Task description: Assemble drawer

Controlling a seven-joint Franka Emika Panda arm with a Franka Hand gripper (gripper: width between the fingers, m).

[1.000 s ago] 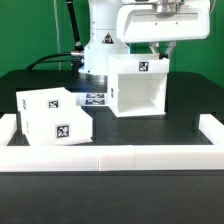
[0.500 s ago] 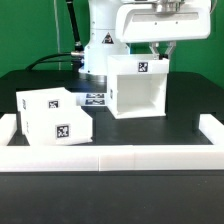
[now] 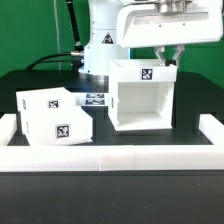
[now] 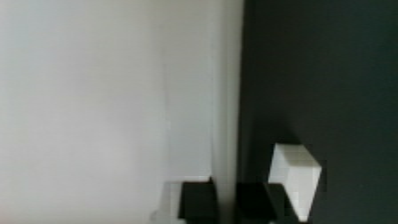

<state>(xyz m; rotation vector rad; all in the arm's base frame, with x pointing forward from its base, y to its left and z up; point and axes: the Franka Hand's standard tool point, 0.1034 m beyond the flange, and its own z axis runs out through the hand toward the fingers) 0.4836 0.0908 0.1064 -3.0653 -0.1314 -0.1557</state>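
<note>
The drawer's large white open-fronted case point(image 3: 140, 95) stands right of centre, its open front towards the camera and a tag on its top edge. My gripper point(image 3: 168, 56) comes down from above and is shut on the case's upper wall near its front right corner. In the wrist view the case wall point(image 4: 107, 100) fills most of the picture, and my gripper point(image 4: 226, 203) has its dark fingers point(image 4: 199, 203) on either side of a thin white wall edge. Two smaller white box trays point(image 3: 40, 100) point(image 3: 62, 126) with tags sit together on the exterior view's left.
The marker board point(image 3: 97, 99) lies flat between the trays and the case. Low white wall strips run along the front point(image 3: 110, 158), the left point(image 3: 8, 126) and the right point(image 3: 210, 128) of the black table. The robot's white base point(image 3: 100, 45) stands behind.
The case, held by my gripper, has moved towards the camera and a little to the exterior view's right. The two trays have not moved.
</note>
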